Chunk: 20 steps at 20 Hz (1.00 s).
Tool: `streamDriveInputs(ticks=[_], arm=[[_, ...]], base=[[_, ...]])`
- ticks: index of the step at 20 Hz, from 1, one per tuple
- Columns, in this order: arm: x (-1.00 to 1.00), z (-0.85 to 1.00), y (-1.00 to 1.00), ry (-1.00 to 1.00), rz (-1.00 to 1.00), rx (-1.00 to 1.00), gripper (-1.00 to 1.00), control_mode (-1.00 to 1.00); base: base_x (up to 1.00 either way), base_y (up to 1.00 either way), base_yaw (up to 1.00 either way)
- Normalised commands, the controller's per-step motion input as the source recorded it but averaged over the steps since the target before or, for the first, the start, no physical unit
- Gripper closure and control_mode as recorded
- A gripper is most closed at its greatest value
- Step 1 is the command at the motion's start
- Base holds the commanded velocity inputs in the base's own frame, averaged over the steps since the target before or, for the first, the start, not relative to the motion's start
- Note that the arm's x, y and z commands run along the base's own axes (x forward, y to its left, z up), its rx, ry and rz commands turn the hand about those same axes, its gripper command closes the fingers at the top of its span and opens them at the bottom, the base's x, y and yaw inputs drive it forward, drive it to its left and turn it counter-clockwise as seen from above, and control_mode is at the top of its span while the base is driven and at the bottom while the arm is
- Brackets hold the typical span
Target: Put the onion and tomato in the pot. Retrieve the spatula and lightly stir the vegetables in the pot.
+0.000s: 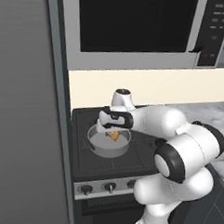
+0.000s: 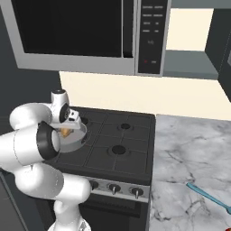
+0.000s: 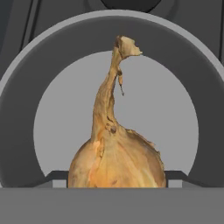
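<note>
One golden-brown onion (image 3: 117,164), papery-skinned with a long twisted stem tip, sat clamped between the gripper (image 1: 113,132) jaws, directly above the pot (image 3: 17,109). Beyond the onion lay the pot's pale grey floor inside its grey rim. No writing was legible anywhere.

arm (image 1: 177,145): glossy white rounded shells | joints: dark bands | base: white

Golden-brown onion (image 3: 116,162); grey pot (image 3: 26,87); teal spatula (image 2: 208,196).
</note>
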Motion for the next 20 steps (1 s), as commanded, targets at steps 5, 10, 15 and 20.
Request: streamDriveInputs(ticks=[5,10,15,20], arm=[[0.28,-0.04,0.00,0.01,0.00,0.00,1.00,-1.00],[0.23,-0.14,0.02,0.02,0.00,0.00,1.00,-1.00],[0.04,-0.09,0.05,0.03,0.00,0.00,1.00,-1.00],[0.00,0.00,0.00,0.00,0.00,0.00,-1.00,-1.00]], base=[[0.00,0.00,0.00],[0.00,0.00,0.00],[0.00,0.00,0.00],[0.00,0.00,0.00]])
